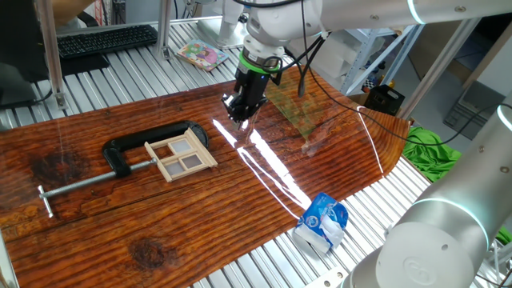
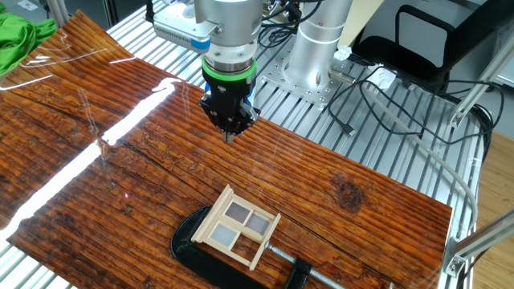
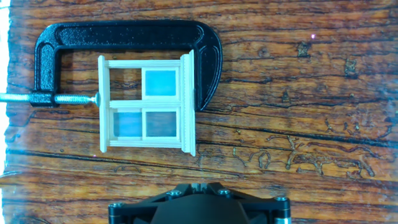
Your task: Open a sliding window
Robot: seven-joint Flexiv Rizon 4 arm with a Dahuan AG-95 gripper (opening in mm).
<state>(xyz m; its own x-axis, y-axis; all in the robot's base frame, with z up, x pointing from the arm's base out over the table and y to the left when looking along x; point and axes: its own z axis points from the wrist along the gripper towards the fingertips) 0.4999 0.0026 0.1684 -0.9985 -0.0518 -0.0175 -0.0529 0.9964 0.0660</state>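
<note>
Gripper (image 1: pixel 240 111) hung above the wooden table (image 1: pixel 320 172), apart from everything; its fingers looked drawn close together with nothing between them. Going left to right in one fixed view: the black clamp (image 1: pixel 120 156), then the sliding window (image 1: pixel 181 157) lying flat, pinched in the clamp, then the gripper.

1. The sliding window (image 3: pixel 147 103) is seen as a small pale-wood frame, divided by crossbars into four panes.
2. Greyish-blue translucent panels are shown in three panes; the fourth pane appears open.
3. It is laid flat on the bench (image 1: pixel 264 192), clamped within the black clamp (image 3: pixel 124 43).
</note>
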